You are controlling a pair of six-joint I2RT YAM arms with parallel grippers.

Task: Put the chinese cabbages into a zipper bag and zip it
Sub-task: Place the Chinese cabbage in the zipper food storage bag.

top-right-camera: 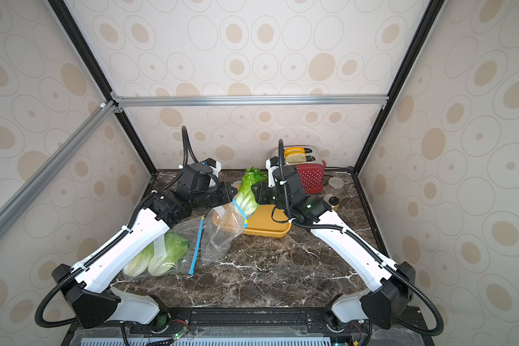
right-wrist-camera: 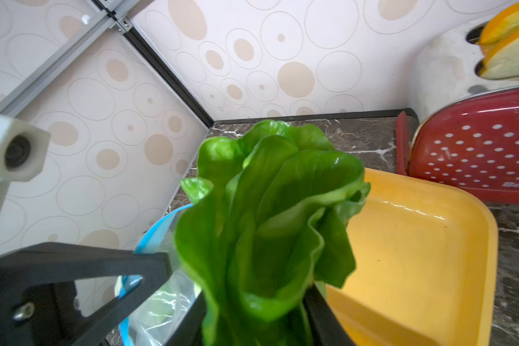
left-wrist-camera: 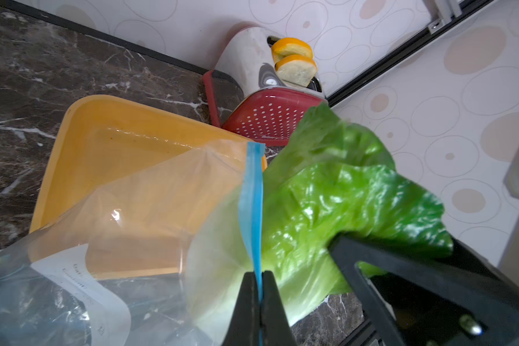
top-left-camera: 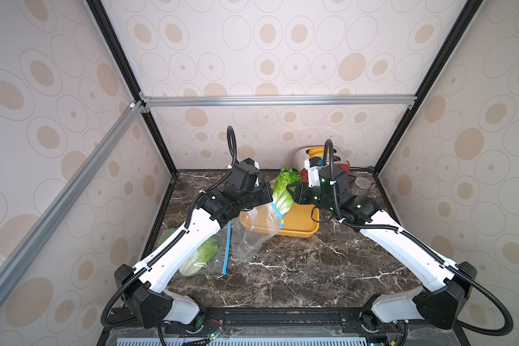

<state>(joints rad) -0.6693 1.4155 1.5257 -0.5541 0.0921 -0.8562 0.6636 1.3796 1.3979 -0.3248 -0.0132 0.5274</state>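
Observation:
My left gripper [left-wrist-camera: 259, 274] is shut on the blue zipper strip [left-wrist-camera: 252, 194] of a clear zipper bag [top-right-camera: 222, 230], holding its mouth up over the tray's near-left corner. My right gripper [right-wrist-camera: 256, 299] is shut on a chinese cabbage [right-wrist-camera: 267, 209], leaves up. In both top views the cabbage [top-left-camera: 283, 191] hangs between the two grippers, and its white base shows through the plastic at the bag's mouth. Two more cabbages [top-right-camera: 165, 254] lie inside a second clear bag with a blue zipper [top-right-camera: 196, 248] on the table's left, partly hidden under my left arm.
A yellow tray [top-left-camera: 300, 227] sits on the marble table behind the held bag. A red and white toaster [top-right-camera: 310, 176] with yellow bread slices [top-right-camera: 295, 154] stands at the back right. Two small jars [top-right-camera: 335, 183] are beside it.

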